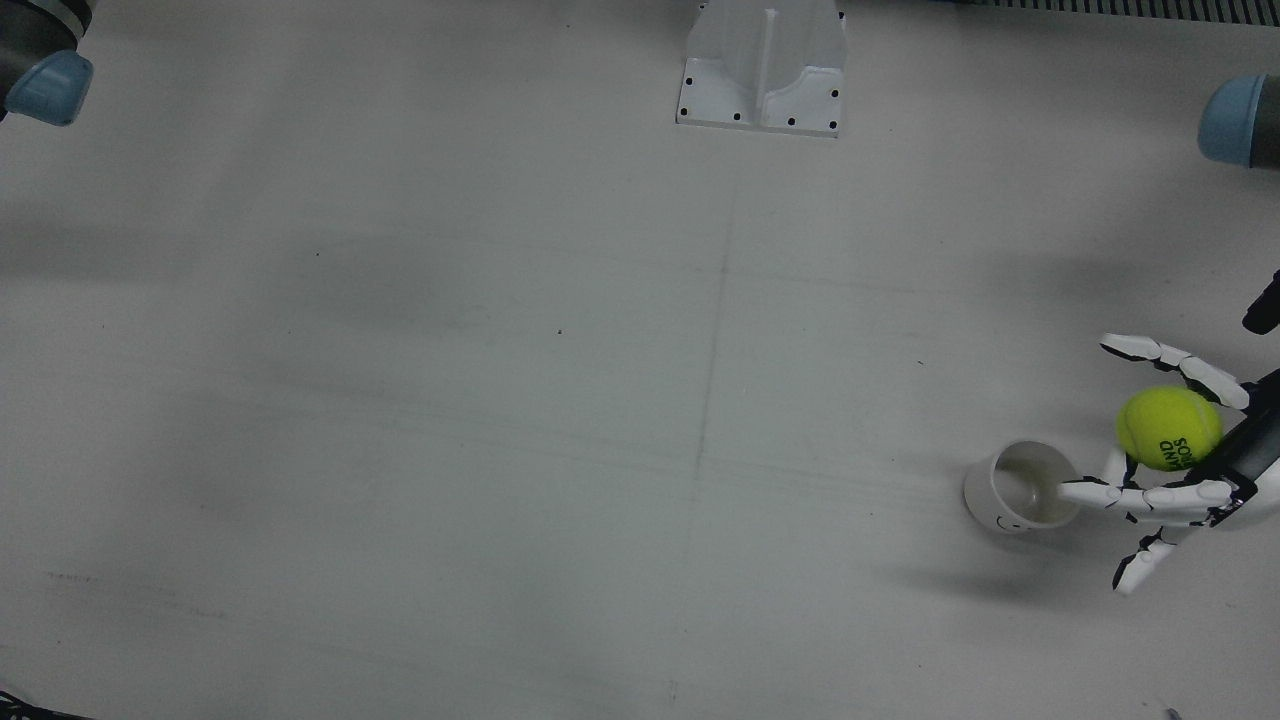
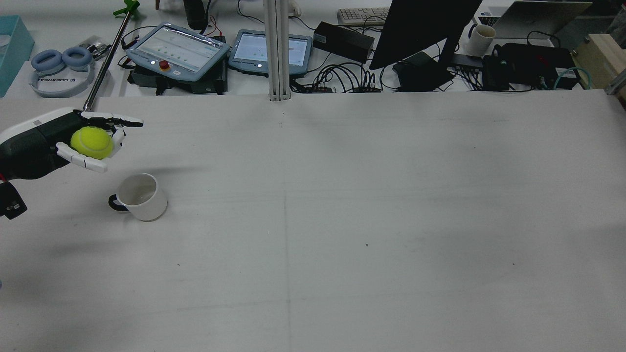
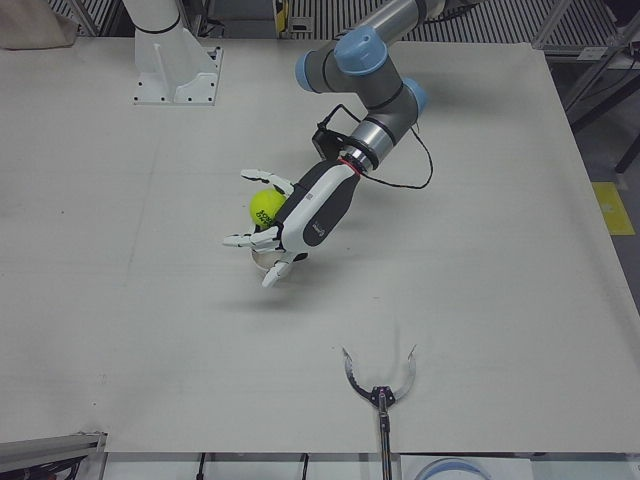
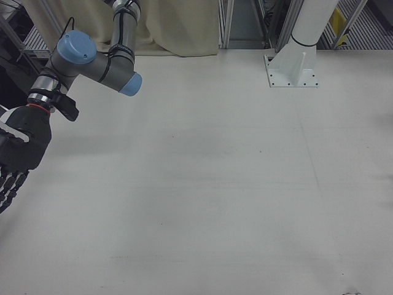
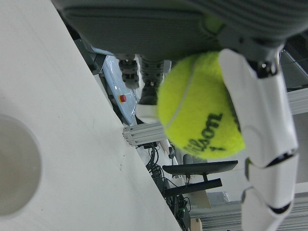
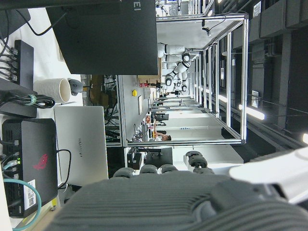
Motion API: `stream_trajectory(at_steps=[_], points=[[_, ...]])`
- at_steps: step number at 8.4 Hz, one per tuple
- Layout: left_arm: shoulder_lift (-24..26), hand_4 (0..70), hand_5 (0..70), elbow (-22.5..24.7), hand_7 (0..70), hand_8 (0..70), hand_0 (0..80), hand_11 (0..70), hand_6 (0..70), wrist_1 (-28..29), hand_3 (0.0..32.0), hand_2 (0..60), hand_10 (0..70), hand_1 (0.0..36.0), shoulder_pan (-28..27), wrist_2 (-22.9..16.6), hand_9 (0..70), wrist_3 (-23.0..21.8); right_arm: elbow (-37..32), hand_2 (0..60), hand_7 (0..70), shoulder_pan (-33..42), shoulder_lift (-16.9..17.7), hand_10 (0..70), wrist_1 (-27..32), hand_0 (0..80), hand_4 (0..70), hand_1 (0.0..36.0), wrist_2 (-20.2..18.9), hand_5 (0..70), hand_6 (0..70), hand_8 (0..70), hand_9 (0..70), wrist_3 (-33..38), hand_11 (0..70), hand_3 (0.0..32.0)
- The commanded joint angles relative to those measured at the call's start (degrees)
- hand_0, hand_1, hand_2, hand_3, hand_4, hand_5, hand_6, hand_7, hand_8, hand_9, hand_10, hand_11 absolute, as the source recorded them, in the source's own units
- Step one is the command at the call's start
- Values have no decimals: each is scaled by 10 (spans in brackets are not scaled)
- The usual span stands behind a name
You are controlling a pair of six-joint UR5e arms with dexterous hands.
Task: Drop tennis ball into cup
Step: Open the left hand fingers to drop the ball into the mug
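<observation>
A yellow-green tennis ball point(image 1: 1168, 428) sits in my left hand point(image 1: 1175, 480), held between the thumb and the loosely stretched fingers above the table. In the rear view the ball point(image 2: 91, 142) and the left hand point(image 2: 54, 144) hang up and left of the white cup point(image 2: 142, 195). This cup point(image 1: 1025, 487) stands upright and empty, with fingertips reaching over its rim. In the left-front view the left hand point(image 3: 305, 215) hides most of the cup point(image 3: 264, 263). The left hand view shows the ball point(image 5: 199, 115) with the cup's mouth point(image 5: 14, 173) off to one side. My right hand point(image 4: 18, 153) hangs far away, open, fingers straight, holding nothing.
A white mounting bracket point(image 1: 762, 70) is bolted at the table's robot-side edge. A grabber tool point(image 3: 380, 385) lies near the operators' edge. Beyond the table, a desk carries teach pendants point(image 2: 178, 51), a monitor point(image 2: 425, 29) and cables. The right arm's elbow point(image 4: 98, 61) stands over its own half.
</observation>
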State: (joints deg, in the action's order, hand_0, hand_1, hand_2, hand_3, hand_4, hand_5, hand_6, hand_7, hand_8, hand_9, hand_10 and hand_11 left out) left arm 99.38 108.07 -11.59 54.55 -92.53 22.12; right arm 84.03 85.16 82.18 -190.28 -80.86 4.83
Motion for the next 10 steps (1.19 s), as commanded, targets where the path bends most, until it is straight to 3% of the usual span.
stream_trajectory(at_steps=[1,3,4,5,6,7,9,10], points=[[0,156,29,-1,251,0,553,0,17,6,0,50,0,242,-2,0,36,0,1,0,0,0,0,0,0,0,0,0,0,0,0,0,0,0,0,0],[-1,119,29,0,204,0,529,0,24,8,0,92,0,233,-1,-1,26,0,1,0,0,0,0,0,0,0,0,0,0,0,0,0,0,0,0,0],[-2,116,4,-1,209,0,477,0,4,13,0,132,0,188,-1,-1,27,0,1,0,0,0,0,0,0,0,0,0,0,0,0,0,0,0,0,0],[-2,119,1,0,191,0,336,0,16,19,0,158,0,102,-1,-1,24,-1,1,0,0,0,0,0,0,0,0,0,0,0,0,0,0,0,0,0],[-2,118,0,0,197,0,74,0,5,19,0,194,0,57,-1,-1,25,-1,1,0,0,0,0,0,0,0,0,0,0,0,0,0,0,-1,0,0],[-2,112,0,0,185,0,0,0,6,20,0,163,0,7,-1,-1,23,-1,1,0,0,0,0,0,0,0,0,0,0,0,0,0,0,0,0,0],[-2,99,0,0,171,0,0,0,6,21,0,0,0,0,0,-1,20,0,1,0,0,0,0,0,0,0,0,0,0,0,0,0,0,0,0,0],[-2,74,0,0,164,0,0,0,7,26,0,0,0,0,-1,-1,18,0,1,0,0,0,0,0,0,0,0,0,0,0,0,0,0,0,0,0]])
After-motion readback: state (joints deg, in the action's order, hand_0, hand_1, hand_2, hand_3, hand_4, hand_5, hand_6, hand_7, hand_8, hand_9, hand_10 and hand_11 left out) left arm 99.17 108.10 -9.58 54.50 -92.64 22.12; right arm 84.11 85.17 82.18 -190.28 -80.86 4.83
